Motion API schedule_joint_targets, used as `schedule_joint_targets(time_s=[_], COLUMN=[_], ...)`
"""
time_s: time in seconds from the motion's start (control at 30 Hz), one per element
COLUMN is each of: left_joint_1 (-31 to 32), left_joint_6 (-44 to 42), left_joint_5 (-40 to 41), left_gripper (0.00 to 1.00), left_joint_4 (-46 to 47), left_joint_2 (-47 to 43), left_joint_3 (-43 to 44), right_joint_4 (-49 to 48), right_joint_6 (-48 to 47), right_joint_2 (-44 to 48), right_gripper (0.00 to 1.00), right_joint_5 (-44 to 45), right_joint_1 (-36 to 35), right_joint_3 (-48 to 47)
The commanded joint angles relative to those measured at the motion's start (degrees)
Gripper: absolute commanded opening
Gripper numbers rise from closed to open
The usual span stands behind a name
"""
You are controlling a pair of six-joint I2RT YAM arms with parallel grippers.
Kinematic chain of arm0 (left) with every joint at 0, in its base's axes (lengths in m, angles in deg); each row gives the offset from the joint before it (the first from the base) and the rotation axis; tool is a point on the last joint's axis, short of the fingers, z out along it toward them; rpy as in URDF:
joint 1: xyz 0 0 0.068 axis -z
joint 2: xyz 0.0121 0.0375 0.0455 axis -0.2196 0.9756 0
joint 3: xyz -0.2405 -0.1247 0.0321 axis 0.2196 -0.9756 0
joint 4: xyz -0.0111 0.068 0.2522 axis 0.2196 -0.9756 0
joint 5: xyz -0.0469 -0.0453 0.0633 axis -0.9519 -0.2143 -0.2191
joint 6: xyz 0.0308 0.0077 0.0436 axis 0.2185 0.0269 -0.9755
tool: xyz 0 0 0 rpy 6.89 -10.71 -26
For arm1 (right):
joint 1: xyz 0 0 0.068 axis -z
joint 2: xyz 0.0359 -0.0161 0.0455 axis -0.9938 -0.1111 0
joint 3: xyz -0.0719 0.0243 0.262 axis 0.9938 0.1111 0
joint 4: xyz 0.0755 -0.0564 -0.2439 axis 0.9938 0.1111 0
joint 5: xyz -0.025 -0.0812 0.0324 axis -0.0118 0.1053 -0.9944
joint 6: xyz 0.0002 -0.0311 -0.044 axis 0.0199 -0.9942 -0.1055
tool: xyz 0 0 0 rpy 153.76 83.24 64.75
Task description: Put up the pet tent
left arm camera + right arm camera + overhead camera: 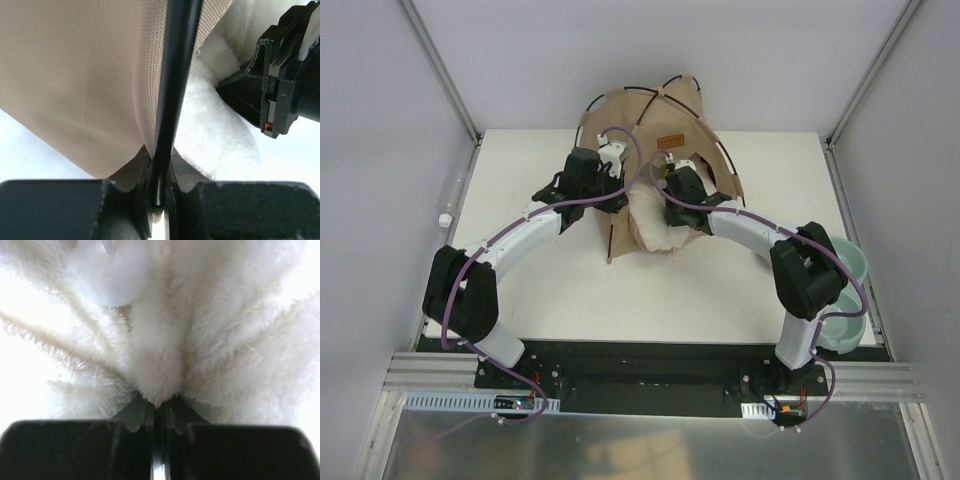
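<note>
While left tool (159,202) clamps pole (176,75), right tool (159,440) pinches pillow (210,340), fluff filling its view

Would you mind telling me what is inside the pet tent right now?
A fluffy cream pillow shows at the pet tent doorway, pinched by the right gripper. The tent's fabric covers everything deeper inside.

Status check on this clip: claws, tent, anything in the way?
Left claw shut on a black tent pole. Right claw pinching the cream pillow. Pet tent far centre, poles bowed. Pillow bunched at its front opening.
</note>
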Motion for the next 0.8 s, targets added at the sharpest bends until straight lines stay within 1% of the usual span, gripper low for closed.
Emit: schedule_joint_targets(time_s=[0.0,0.1,0.23,0.37,0.47,0.53,0.6,0.77], left_joint_1=[-0.46,-0.46,-0.46,-0.46,-0.46,-0.46,-0.46,-0.46], left_joint_6=[2.16,2.07,1.98,2.07,1.89,1.98,2.07,2.07], left_joint_5=[-0.7,-0.61,-0.96,-1.31,-1.31,-1.48,-1.57,-1.66], left_gripper=[0.0,0.0,0.0,0.0,0.0,0.0,0.0,0.0], left_joint_4=[0.9,0.55,0.2,-0.07,-0.42,-0.6,-0.95,-1.83], left_joint_2=[-0.83,-0.83,-0.74,-0.74,-0.83,-1.01,-1.01,-1.1], left_joint_3=[1.87,2.13,2.48,2.83,2.83,2.92,3.1,3.71], right_joint_4=[-4.54,-10.5,-22.01,-31.25,-36.52,-39.16,-42.5,-45.14], right_joint_6=[3.13,4.97,10.15,15.69,17.02,17.02,16.15,14.47], right_joint_2=[-0.6,3.87,10.12,13.03,12.24,10.32,7.95,0.3], right_gripper=[0.0,0.0,0.0,0.0,0.0,0.0,0.0,0.0], right_joint_5=[2.39,3.63,4.24,6.17,8.28,10.39,10.57,6.89], right_joint_1=[-0.34,-0.25,0.71,2.12,2.3,2.3,2.48,2.74], right_joint_3=[2.58,5.91,9.95,11.9,11.02,10.49,10.05,6.36])
